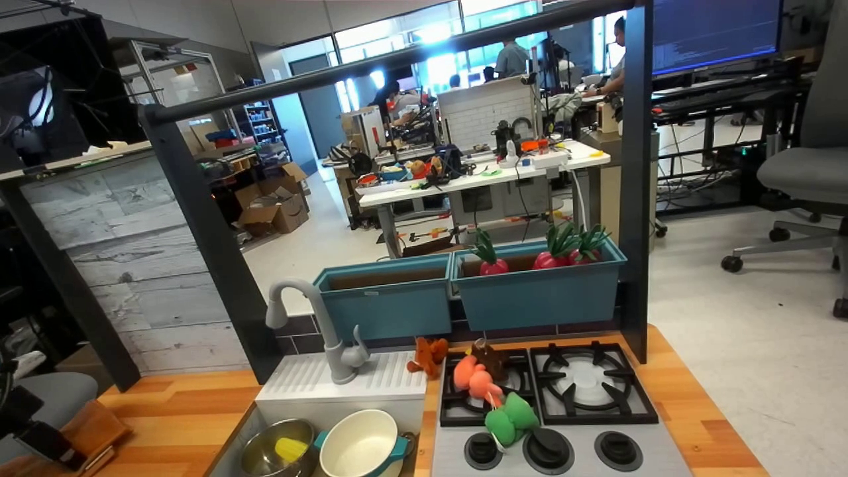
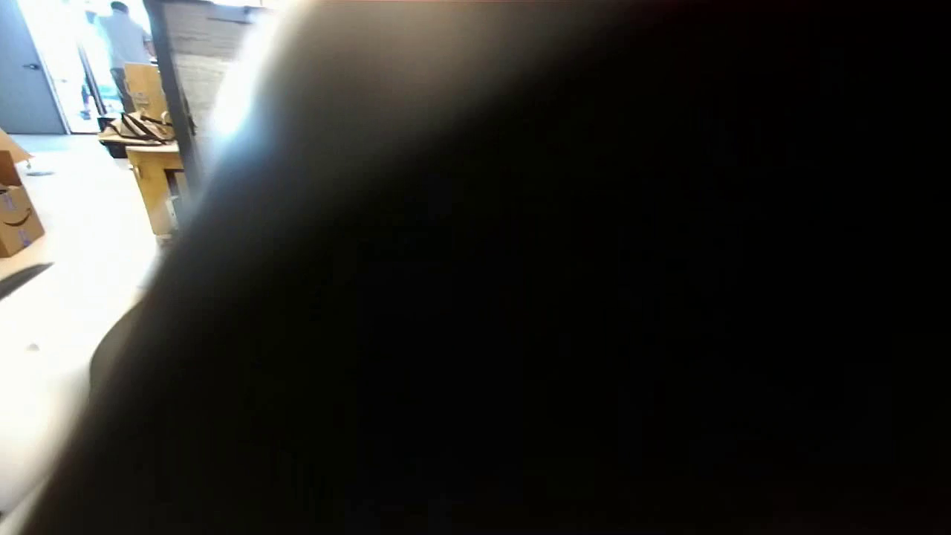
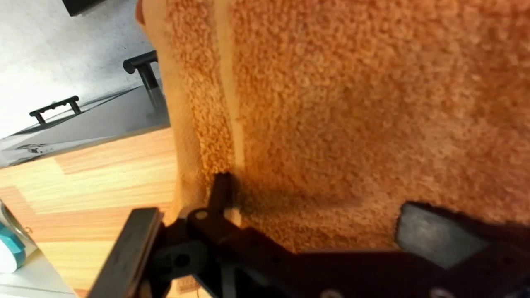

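In an exterior view, the Robotiq gripper enters at the lower left, directly beside a rust-brown terry towel on the left side of the scene, by the wooden countertop. The jaws stand apart and are not clamped on the towel. To the right, the sink contains a metal bowl with a yellow object inside, then a cream-lined, teal-handled pot; a grey faucet rises behind them. Of two teal planters above, the right one holds three toy radishes. An orange plush toy lies at the right end of the ribbed drainboard. Farther right, the left grate of the stove bears a brown plush toy and a coral plush toy; a green plush toy overlaps its front edge.

In the wrist view, black bar handles and countertop occupy the left; the gripper spans the lower edge, and the towel's looped pile fills the centre and right.

In an exterior view, a cardboard box lies left of a dark, blurred shape.
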### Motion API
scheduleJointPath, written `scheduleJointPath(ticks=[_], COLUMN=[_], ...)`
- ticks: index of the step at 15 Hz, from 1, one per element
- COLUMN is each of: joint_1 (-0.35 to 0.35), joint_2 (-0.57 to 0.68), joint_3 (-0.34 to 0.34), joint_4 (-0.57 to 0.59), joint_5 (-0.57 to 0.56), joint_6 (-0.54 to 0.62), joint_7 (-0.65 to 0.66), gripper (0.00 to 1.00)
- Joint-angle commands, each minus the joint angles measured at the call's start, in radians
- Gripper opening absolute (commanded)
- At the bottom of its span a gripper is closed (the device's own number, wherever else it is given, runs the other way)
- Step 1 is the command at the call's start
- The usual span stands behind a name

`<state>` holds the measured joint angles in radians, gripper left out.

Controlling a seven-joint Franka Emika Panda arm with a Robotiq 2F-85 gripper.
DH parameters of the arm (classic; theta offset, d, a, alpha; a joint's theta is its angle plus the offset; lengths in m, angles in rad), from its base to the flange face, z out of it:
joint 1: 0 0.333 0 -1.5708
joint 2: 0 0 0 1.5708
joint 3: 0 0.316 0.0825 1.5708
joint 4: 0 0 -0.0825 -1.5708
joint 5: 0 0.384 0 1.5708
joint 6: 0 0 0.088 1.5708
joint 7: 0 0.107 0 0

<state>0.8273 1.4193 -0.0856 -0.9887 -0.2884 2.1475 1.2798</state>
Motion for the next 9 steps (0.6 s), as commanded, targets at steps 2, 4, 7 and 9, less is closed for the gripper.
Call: scheduleJointPath(ticks=[2, 4, 7, 9], joint_1=[-0.088, -0.112, -0.140, -0.121], joint_2=[-0.010, -0.044, -0.070, -0.101], joint_3=[-0.049, -0.097, -0.130, -0.146], joint_4=[-0.090, -0.133, -0.144, -0.160], joint_5=[0.037, 0.030, 0.028, 0.001], joint_6=[-0.007, 0.005, 0.009, 0.023], joint_7=[0.087, 0.150, 0.188, 0.176], gripper=[1.00, 1.00, 1.00, 1.00])
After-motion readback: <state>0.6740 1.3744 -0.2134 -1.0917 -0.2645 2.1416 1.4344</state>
